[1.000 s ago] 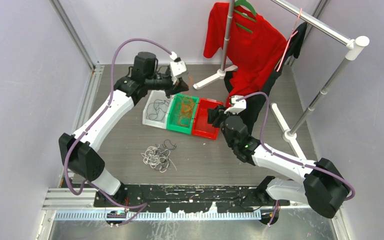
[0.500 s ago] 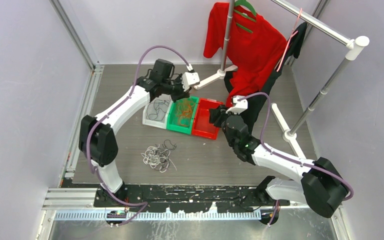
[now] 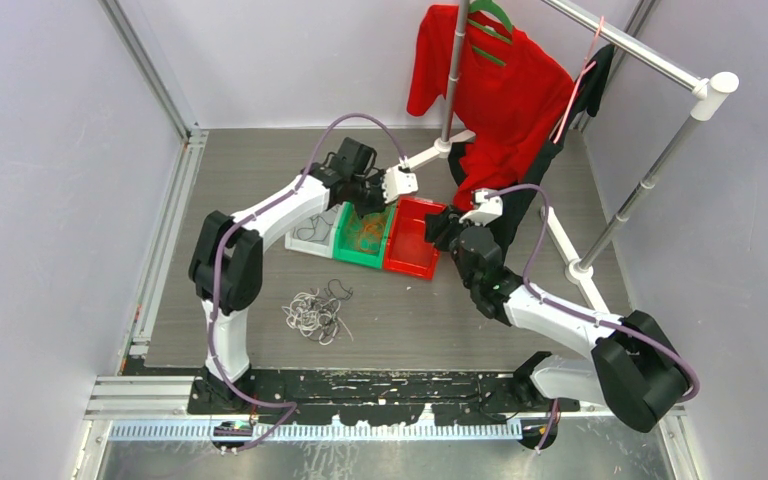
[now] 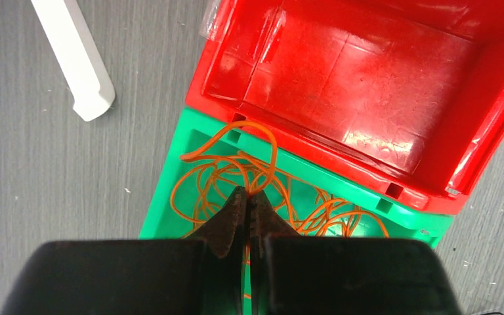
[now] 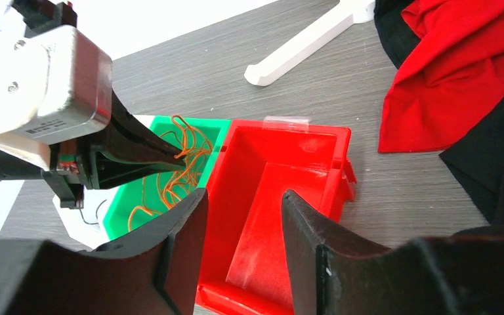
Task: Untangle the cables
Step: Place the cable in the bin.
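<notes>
Orange cables (image 3: 365, 232) lie coiled in the green bin (image 3: 345, 250). My left gripper (image 3: 367, 207) hovers over that bin, shut, with an orange cable (image 4: 264, 146) pinched at its tips (image 4: 246, 191) and looping up over the bin's rim (image 4: 164, 197). A loose bunch of white and black cables (image 3: 315, 312) lies on the table in front of the bins. Thin black cables (image 3: 312, 218) rest in the white bin (image 3: 300, 243). My right gripper (image 5: 244, 197) stands open above the red bin (image 5: 262, 216), nothing between its fingers.
The three bins stand side by side, and the red bin (image 3: 412, 255) holds nothing I can see. A clothes rack stands behind them with its white foot (image 3: 430, 155) close by. A red garment (image 3: 490, 90) and a black one (image 5: 492, 151) hang at the back right.
My left arm has come down, from behind the white and green bins to over the green bin beside the red one. The right arm shifted only slightly.
</notes>
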Controlling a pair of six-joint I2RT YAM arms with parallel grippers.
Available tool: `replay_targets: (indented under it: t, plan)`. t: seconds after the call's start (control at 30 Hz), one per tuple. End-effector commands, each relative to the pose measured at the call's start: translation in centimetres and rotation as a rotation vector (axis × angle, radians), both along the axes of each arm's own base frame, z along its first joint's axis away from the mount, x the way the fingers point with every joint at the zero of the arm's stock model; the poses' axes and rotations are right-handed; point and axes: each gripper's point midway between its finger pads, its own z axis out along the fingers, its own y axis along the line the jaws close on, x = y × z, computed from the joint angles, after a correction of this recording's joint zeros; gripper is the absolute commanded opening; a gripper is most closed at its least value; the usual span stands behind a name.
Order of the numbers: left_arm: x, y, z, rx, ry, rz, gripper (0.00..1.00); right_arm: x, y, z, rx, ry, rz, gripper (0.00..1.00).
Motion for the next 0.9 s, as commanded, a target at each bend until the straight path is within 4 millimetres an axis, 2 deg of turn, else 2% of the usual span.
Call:
replay_targets:
  t: [0.0, 0.1, 0.23, 0.37, 0.43, 0.5, 0.57, 0.63, 0.7, 0.83, 0.87]
  plan:
    - [1.5, -1.2, 1.4, -0.036, -0.055, -0.008, 0.00, 0.2, -0.4, 1.8, 0.065, -0.057, -0.008, 0.50]
    - [0.6, -1.5, 0.8, -0.064, 0.028, 0.000, 0.00, 0.2, -0.9, 1.8, 0.065, -0.056, -0.015, 0.50]
    - [0.4, -1.6, 2.7, -0.249, 0.218, 0.098, 0.00, 0.3, -1.0, 2.2, 0.067, -0.059, -0.007, 0.50]
    - [0.1, -0.8, 3.1, -0.266, 0.241, 0.102, 0.05, 0.4, -0.8, 2.6, 0.069, -0.064, 0.010, 0.50]
    - [-0.3, -0.5, 3.1, -0.250, 0.252, 0.096, 0.19, 0.5, -0.6, 2.7, 0.071, -0.064, 0.021, 0.50]
    - [-0.9, -0.2, 2.9, -0.224, 0.270, 0.084, 0.49, 0.5, -0.4, 2.7, 0.070, -0.061, 0.032, 0.50]
    - [-0.8, 0.3, 2.8, -0.207, 0.262, 0.102, 0.63, 0.4, -0.2, 2.8, 0.067, -0.058, 0.043, 0.50]
    - [-0.8, 0.7, 2.8, -0.189, 0.249, 0.105, 0.69, 0.4, -0.1, 3.0, 0.064, -0.058, 0.050, 0.50]
    - [-0.5, 0.9, 3.7, -0.193, 0.231, 0.114, 0.71, 0.4, 0.0, 3.1, 0.062, -0.059, 0.055, 0.50]
    - [-0.9, 1.0, 7.0, -0.232, 0.233, 0.116, 0.76, 0.4, 0.0, 2.9, 0.059, -0.054, 0.055, 0.50]
    - [-1.1, 1.0, 8.0, -0.242, 0.233, 0.118, 0.81, 0.4, 0.0, 2.9, 0.059, -0.054, 0.055, 0.50]
